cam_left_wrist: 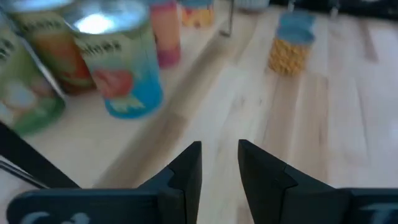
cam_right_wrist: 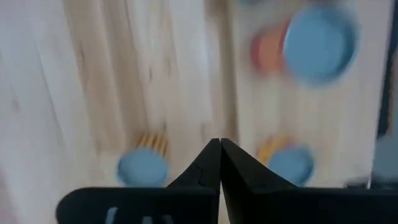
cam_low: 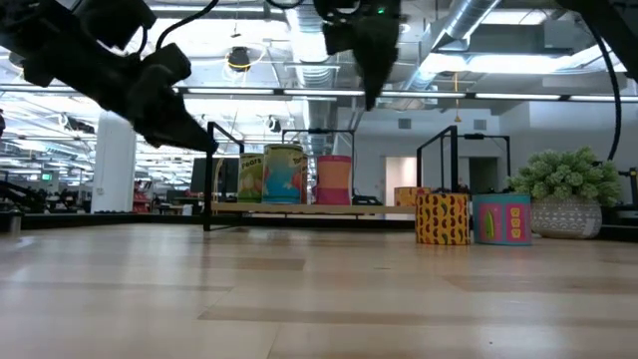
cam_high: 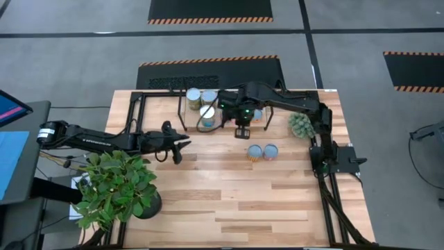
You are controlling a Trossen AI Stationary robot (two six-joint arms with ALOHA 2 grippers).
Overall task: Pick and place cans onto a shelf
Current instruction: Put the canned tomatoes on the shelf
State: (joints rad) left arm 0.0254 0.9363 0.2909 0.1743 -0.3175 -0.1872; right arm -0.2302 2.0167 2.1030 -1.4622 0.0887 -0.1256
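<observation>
Between picks. Right gripper (cam_high: 242,132) is held above the shelf (cam_high: 182,111) edge, jaws together, empty. Next, two cans (cam_high: 263,151) on the table must be approached, jaws parted. Left gripper (cam_high: 182,147) is moving, jaws slightly apart.

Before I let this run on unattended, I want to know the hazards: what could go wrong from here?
1. The right gripper hangs empty, fingers together, above the shelf edge, near the two cans on the table; coming down like that it could tip one.
2. The shelf already holds closely packed cans; another placement might nudge them.
3. The left gripper, open, moves near the shelf's front and could obstruct a crossing arm.
</observation>
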